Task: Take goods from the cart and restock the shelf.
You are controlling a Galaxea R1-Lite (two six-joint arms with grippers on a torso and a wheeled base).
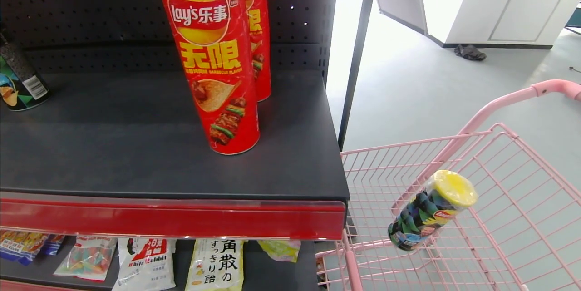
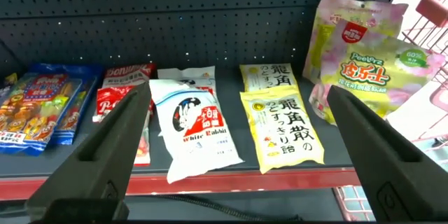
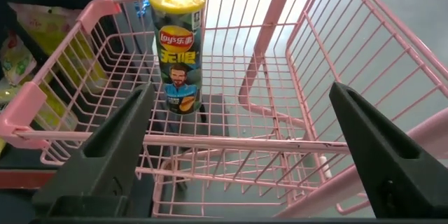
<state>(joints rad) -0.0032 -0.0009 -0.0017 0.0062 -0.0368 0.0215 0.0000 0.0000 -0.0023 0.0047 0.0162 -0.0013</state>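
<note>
Standing on the wire floor of the pink cart (image 1: 551, 86), at 4 o'clock in the head view, a dark chip can (image 1: 429, 214) is seen with its yellow lid uppermost. The cart is parked just beside the right end of the upper shelf (image 1: 136, 145). On that shelf a tall red chip can (image 1: 213, 64) is set upright toward 12 o'clock. A second red can (image 1: 261, 32) is placed just behind it; whether the two touch cannot be told. A green-and-black can (image 1: 20, 80) is placed at 9 o'clock, by the shelf's left edge, well apart from the red pair. Below the red price strip (image 1: 172, 218), flat snack bags (image 1: 215, 263) are laid on the lower shelf (image 1: 272, 273) at 6 o'clock.

The left gripper (image 2: 238, 89) is spread wide and empty, facing the snack bags on the lower shelf. The right gripper (image 3: 241, 87) is likewise spread wide and empty above the cart, and the dark chip can is seen beyond its fingers, apart from them.
</note>
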